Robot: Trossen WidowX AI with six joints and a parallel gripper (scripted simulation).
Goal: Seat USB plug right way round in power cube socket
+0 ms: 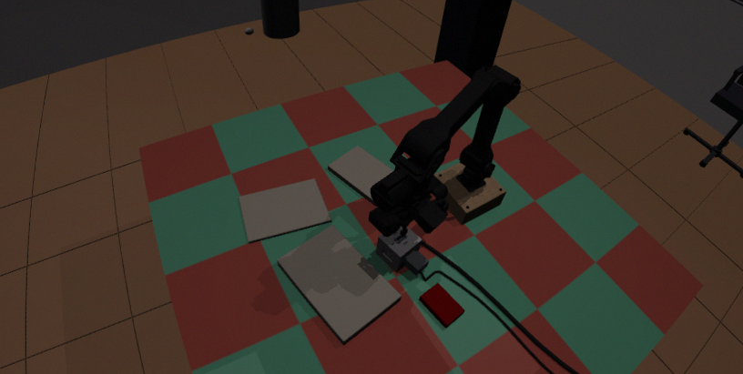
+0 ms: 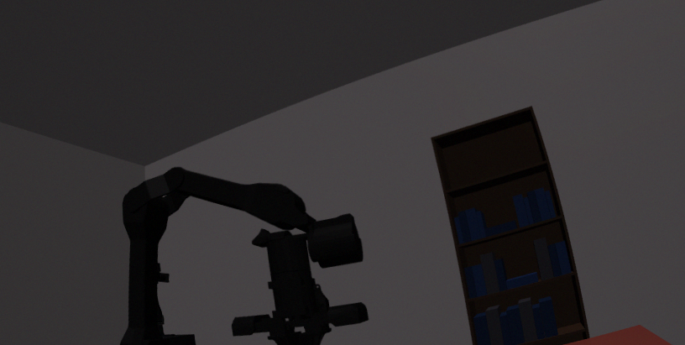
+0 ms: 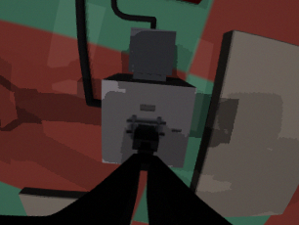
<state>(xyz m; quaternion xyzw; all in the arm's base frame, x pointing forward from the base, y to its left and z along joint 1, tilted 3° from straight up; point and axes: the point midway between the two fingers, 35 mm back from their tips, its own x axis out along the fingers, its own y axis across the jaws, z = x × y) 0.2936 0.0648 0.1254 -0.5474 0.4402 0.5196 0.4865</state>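
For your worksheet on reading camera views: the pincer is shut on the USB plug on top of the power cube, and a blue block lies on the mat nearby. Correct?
Not quite. The top view shows the block is red. The pincer is shut on the USB plug atop the power cube.

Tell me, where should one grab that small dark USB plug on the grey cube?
By its short dark body, from straight above: the small dark USB plug stands up from the grey power cube's top face, and the gripper is shut on it that way.
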